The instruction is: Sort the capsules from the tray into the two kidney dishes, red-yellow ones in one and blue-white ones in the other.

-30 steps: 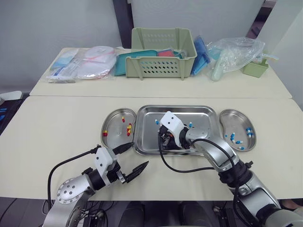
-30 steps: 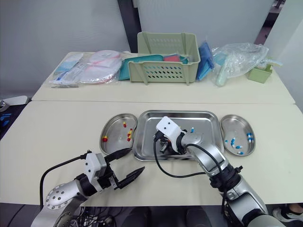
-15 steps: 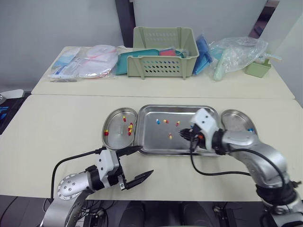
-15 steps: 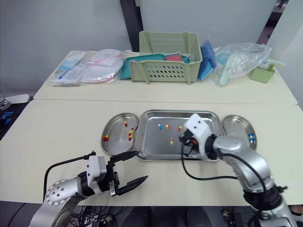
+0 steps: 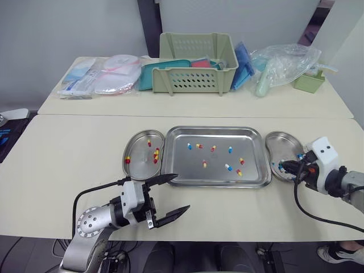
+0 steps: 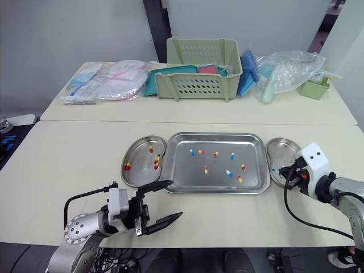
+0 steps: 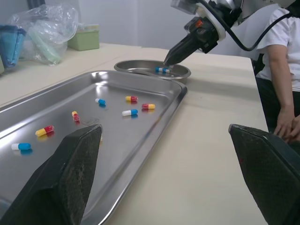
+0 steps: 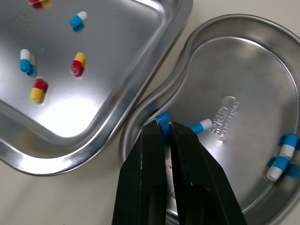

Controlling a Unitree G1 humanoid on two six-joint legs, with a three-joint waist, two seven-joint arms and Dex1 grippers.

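Over the tray-side edge of the right kidney dish (image 8: 262, 65), a blue-white capsule (image 8: 162, 119) is sitting pinched at the very tips of the right gripper (image 8: 164, 126), whose fingers are pressing almost together on it. The tips are pointing down just inside the rim, probably so that the capsule is landing among its own colour rather than bouncing out. At least three other blue-white capsules are lying loose in that dish.

Eight capsules are waiting on the tray (image 5: 216, 136): three blue-white and five red-yellow, scattered apart, so each is offering room for a pinch. Red-yellow ones are lying in the left kidney dish (image 5: 136, 149), at least four, one cluster being too tight to count surely.

Meanwhile the left gripper (image 5: 182, 193) is hovering spread wide above the table (image 5: 74, 148), just in front of the tray's near left corner, apparently standing ready for a red-yellow pick.
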